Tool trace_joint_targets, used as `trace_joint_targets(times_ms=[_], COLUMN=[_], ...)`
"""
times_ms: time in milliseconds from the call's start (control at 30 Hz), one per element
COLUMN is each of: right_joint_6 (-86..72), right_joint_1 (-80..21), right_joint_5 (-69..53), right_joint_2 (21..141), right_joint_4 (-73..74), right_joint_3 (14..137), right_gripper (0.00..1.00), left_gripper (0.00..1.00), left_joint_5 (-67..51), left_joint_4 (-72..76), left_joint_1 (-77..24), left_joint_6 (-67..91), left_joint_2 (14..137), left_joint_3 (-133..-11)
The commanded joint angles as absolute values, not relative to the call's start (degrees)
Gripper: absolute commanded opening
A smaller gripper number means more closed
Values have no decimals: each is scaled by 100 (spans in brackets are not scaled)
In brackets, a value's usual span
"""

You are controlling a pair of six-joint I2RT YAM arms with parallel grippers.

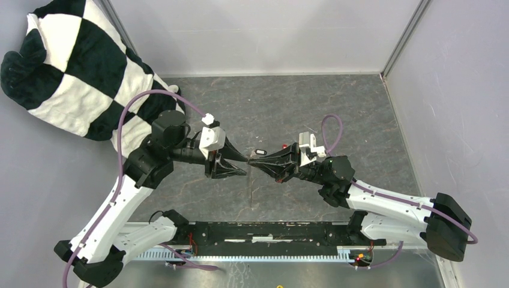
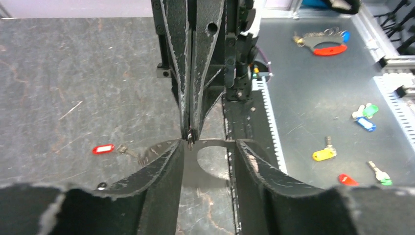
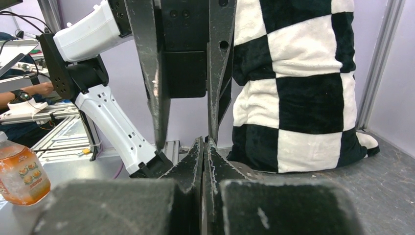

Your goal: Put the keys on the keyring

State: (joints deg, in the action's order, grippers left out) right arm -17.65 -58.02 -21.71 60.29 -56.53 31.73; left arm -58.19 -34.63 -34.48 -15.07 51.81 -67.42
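Grey walls enclose a dark, stone-patterned surface [image 1: 270, 102], and the two arms meet tip to tip at its middle. In the left wrist view the thin silvery-grey metal keyring [image 2: 215, 143] lies across the gap at the left claw [image 2: 208, 147]. A jagged stretch of the keyring pokes out past one finger. The left claw's fingers stand clearly apart, and I cannot tell whether they touch the loop.

The right claw [image 2: 190, 136] comes in from the opposite side with its fingers pressed tight together. Its tip sits right at the loop's edge, where a small glint of metal shows. Whether that glint is part of the loop cannot be told.

The tiny metal key with the red tag [image 2: 103, 148] lies flat on the surface, on the far side of the claws and apart from them. The small black tag with a white label [image 1: 260, 151] lies just beyond the meeting tips; its key is too small to make out.

A large black-and-white chequered plush cushion [image 1: 78, 66] leans in the far left corner. Off the near edge of the surface, the left wrist view shows a metal bench [image 2: 313, 98] with several loose keys on coloured tags [image 2: 324, 155]. The right wrist view shows a bottle of orange drink [image 3: 22, 174] low on its left.
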Motion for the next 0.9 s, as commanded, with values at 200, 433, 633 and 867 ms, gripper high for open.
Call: trace_joint_targets(times_ms=[200,433,633,867], right_joint_6=[-1965,-2091,-2114,-2154], right_joint_1=[-5782,-5783,-5786,-5782], right_joint_5=[-2230,-2283,-2294,-2291], right_joint_2=[5945,6095,6137,6192], right_joint_4=[-6181,-6345,-6372,-6420], right_joint_3=[3207,3261,3252,3261], right_gripper=[1,1,1,1], left_gripper=[39,38,37,35], left_joint_5=[-5619,-5783,-5785,-5874], left_joint_4=[-3440,-2316,-1676,-1592], left_joint_1=[-3454,-3454,-3454,-3455], left_joint_6=[-2129,-976,-426,-377], left_joint_2=[4889,4864,4872,4844], left_joint_3=[-6256,-5814,-5681,-5554])
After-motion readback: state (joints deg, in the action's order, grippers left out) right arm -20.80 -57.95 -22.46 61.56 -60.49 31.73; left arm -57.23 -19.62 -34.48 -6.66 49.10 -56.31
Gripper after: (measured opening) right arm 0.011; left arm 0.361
